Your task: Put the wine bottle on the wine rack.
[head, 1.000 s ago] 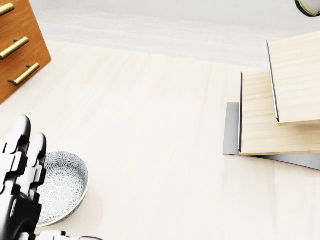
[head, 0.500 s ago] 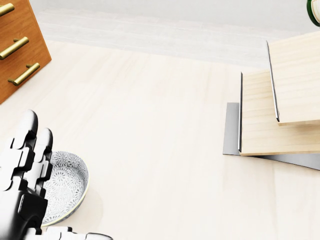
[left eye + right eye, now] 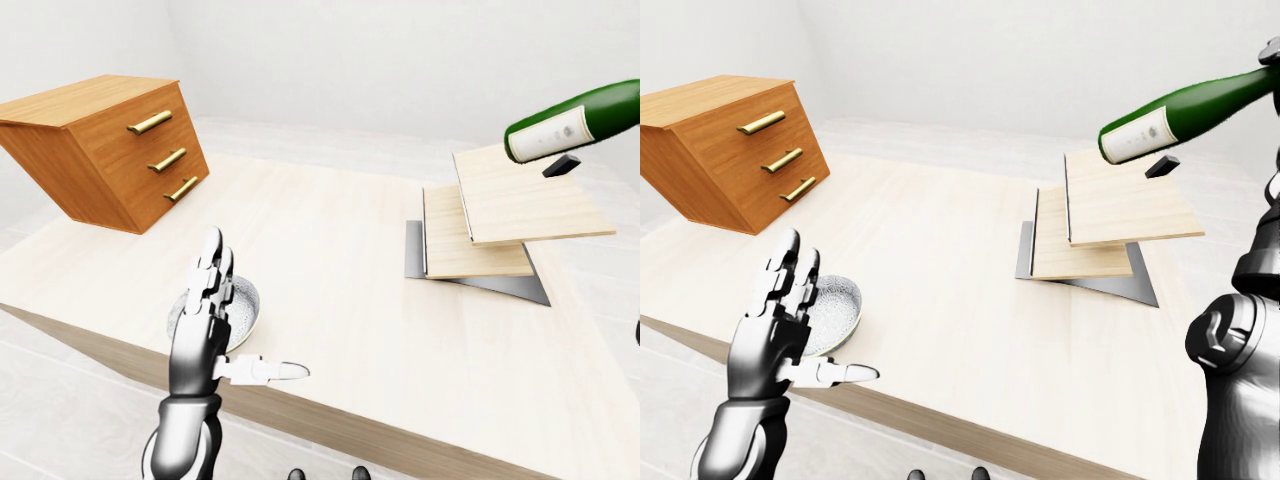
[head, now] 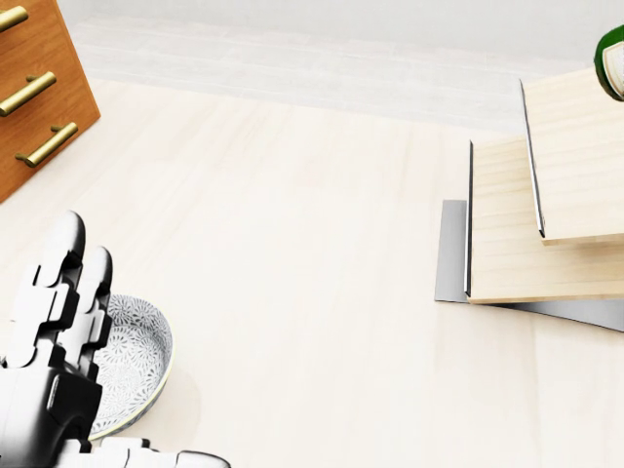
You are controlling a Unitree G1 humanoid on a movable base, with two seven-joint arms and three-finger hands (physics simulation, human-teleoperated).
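The green wine bottle (image 3: 1185, 112) hangs in the air above the wine rack (image 3: 1110, 215), lying almost level with its white-labelled base to the left. Its neck runs off the right-eye view's right edge, where a little of my right hand (image 3: 1272, 48) shows around it. The rack is two stepped, tilted wooden boards on a grey metal foot. A small dark block (image 3: 1162, 166) floats just under the bottle. My left hand (image 3: 240, 320) is open, fingers straight up and thumb out, low at the left beside a patterned bowl (image 3: 245, 305).
A wooden chest of drawers (image 3: 110, 150) with brass handles stands tilted at the table's left. The pale wooden table (image 3: 330, 250) has its near edge just below my left hand. My right arm (image 3: 1240, 350) fills the right-eye view's lower right.
In the head view my left hand has risen, covering more of the bowl. The bottle's base has come further into the top right corner, moving down.
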